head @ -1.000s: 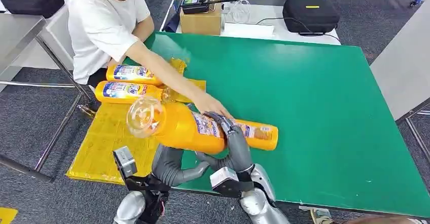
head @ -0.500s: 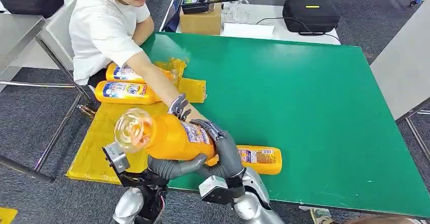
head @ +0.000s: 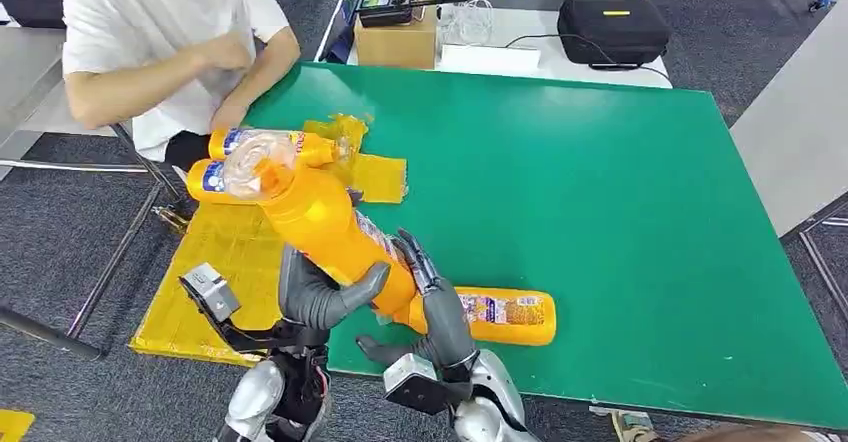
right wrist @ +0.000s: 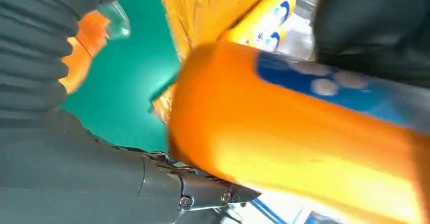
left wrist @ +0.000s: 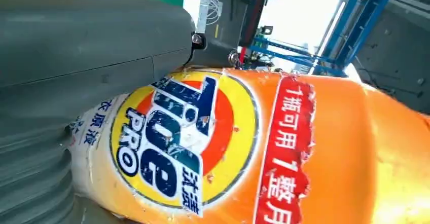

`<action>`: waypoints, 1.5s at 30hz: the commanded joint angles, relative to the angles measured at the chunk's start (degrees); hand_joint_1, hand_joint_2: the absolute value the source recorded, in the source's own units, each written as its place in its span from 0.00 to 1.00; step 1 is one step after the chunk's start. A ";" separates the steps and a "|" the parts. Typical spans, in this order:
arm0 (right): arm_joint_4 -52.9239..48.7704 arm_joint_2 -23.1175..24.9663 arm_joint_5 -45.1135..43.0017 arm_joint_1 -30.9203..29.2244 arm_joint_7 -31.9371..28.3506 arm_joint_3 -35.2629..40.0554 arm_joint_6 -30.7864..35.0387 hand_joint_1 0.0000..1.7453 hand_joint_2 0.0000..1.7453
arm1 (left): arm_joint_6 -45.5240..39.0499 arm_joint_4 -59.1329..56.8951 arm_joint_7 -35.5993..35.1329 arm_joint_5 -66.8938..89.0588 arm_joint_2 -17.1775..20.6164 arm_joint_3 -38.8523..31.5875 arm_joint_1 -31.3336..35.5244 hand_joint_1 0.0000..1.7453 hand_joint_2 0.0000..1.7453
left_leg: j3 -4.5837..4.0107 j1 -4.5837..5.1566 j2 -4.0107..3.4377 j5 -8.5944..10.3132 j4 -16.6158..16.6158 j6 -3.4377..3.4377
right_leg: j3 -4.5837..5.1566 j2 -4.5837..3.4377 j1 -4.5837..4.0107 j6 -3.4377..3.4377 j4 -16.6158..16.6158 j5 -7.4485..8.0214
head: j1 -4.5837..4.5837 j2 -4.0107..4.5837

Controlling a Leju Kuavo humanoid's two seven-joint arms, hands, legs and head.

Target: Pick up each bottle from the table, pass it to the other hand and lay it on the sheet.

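The left hand point(head: 318, 297) grips the big orange bottle point(head: 320, 227) around its middle, up in the air over the table's near left corner, by the yellow sheet point(head: 225, 262). The right hand point(head: 435, 307) is beside the bottle's low end with fingers spread, so it is not gripping. The bottle looks heavy, stiff and slippery; the fat middle looks like the best place to hold it.

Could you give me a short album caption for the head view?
The robot's left hand holds an orange bottle over the yellow sheet.
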State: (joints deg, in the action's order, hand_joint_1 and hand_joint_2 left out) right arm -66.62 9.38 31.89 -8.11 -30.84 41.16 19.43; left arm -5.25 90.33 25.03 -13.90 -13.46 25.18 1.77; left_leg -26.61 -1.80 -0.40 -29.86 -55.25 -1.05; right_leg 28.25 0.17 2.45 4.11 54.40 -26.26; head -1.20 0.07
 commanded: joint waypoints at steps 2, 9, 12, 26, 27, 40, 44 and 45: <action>-0.44 -1.13 -8.41 3.76 -4.86 -7.79 0.44 0.00 0.00 | -1.28 -0.58 -1.98 -0.26 1.93 1.40 3.38 1.00 1.00 | 0.06 -0.01 0.12 0.02 0.07 0.14 | -0.09 0.08 -0.05 -0.22 -0.08 0.00 | 0.00 0.02; -4.06 -1.14 -9.84 6.46 -7.15 -14.17 3.61 0.00 0.00 | -6.89 -1.47 -2.22 7.36 3.75 1.85 4.84 1.00 1.00 | 0.07 -0.02 0.11 0.01 0.06 0.15 | -0.10 0.06 -0.07 -0.26 -0.09 0.00 | 0.02 0.02; -9.61 -0.35 -12.63 8.44 -7.86 -20.28 5.04 0.00 0.00 | -12.26 -3.97 -3.21 20.88 6.00 0.82 6.86 1.00 1.00 | 0.00 0.01 0.26 0.06 0.06 0.11 | -0.06 0.21 -0.03 -0.22 -0.05 -0.02 | 0.02 0.02; -17.28 5.06 -22.34 8.15 -9.16 -33.95 8.26 0.00 0.00 | -16.87 -26.90 -15.99 69.60 9.21 -1.25 19.55 1.00 1.00 | 0.08 0.01 0.23 0.09 0.09 0.11 | -0.15 0.19 -0.02 -0.22 -0.08 0.02 | 0.02 0.02; -17.30 5.12 -22.28 8.20 -9.16 -33.87 8.31 0.00 0.00 | -17.20 -27.53 -15.56 69.61 9.14 -1.49 19.65 1.00 1.00 | 0.13 0.01 0.13 0.06 0.09 0.09 | -0.15 0.08 -0.02 -0.17 -0.07 0.02 | 0.02 0.02; -13.93 4.37 -21.93 7.16 -8.51 -36.03 4.24 0.00 0.00 | -5.11 -41.36 -19.47 76.02 15.97 -4.14 21.99 0.97 1.00 | 0.24 -0.02 -0.17 0.05 0.19 0.11 | -0.17 -0.24 -0.06 -0.26 -0.09 0.09 | 0.02 0.02; -12.27 4.16 -21.62 6.95 -8.25 -35.91 2.79 0.00 0.00 | -3.67 -43.54 -23.08 75.22 17.19 -8.09 20.44 0.96 1.00 | 0.13 -0.02 -0.10 0.02 0.08 0.08 | -0.06 -0.13 -0.05 -0.15 0.00 0.03 | 0.02 0.02; -11.64 4.20 -21.59 6.63 -8.23 -35.89 2.43 0.00 0.00 | -4.06 -44.98 -23.71 74.43 17.26 -10.08 20.50 0.96 1.00 | 0.24 -0.06 -0.14 0.02 0.17 0.15 | -0.15 -0.19 -0.12 -0.30 -0.10 0.06 | 0.02 0.02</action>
State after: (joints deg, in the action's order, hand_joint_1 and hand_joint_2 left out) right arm -83.76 14.21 10.16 1.22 -39.56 7.34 23.69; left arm -10.45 57.11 4.96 62.18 -0.09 21.59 20.30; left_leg -26.59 -1.81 -0.48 -29.84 -55.25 -1.06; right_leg 28.24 0.09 2.44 4.12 54.49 -26.24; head -1.18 0.09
